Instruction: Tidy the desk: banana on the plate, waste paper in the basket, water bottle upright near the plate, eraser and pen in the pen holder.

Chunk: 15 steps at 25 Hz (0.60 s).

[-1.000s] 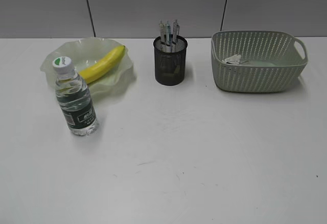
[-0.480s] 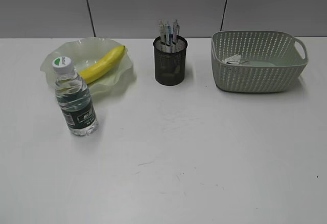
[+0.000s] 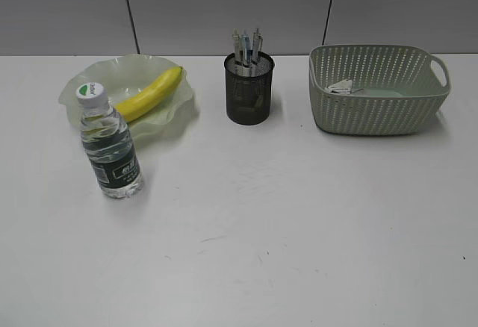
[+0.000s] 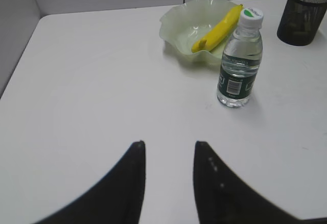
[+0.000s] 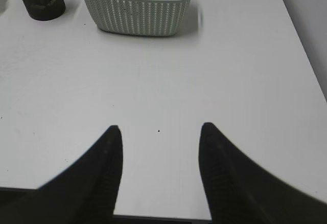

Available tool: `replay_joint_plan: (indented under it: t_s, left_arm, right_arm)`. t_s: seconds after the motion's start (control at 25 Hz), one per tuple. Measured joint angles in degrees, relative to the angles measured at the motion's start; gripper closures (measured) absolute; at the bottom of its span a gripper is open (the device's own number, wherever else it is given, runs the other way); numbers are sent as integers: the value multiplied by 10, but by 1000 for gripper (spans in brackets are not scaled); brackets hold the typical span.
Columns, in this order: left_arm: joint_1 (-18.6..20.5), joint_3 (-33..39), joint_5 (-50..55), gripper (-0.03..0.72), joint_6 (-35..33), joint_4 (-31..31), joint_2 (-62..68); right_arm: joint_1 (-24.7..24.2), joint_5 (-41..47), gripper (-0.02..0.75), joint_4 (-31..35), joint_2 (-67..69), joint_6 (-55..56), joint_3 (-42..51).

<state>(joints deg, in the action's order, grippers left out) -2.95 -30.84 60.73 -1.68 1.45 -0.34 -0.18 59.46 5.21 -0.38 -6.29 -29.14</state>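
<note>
Looked pretty much done: banana (image 3: 151, 93) lay on the plate (image 3: 89, 73), bottle (image 3: 110, 150) stood upright just beside it, paper (image 3: 341, 86) in the basket (image 3: 418, 110), pens (image 3: 246, 45) in the holder (image 3: 249, 92); couldn't see the eraser. Left hand (image 4: 168, 155) and right hand (image 5: 160, 137) were both parted and empty above the table (image 3: 299, 215), so I'd guess nothing's left but parking.

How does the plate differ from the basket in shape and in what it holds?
The plate is shallow and round with a wavy, smooth rim; the basket is deep and rectangular with perforated walls. The plate holds the banana; the basket holds the waste paper. Both are pale green and rest on the desk.
</note>
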Motion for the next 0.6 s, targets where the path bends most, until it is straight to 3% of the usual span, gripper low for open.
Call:
replay_joint_plan:
  t_s: [0.6]
  left_arm:
    - [0,0,0,449,0,0,0]
  right_arm:
    - [0,0,344,-17,0,26,0]
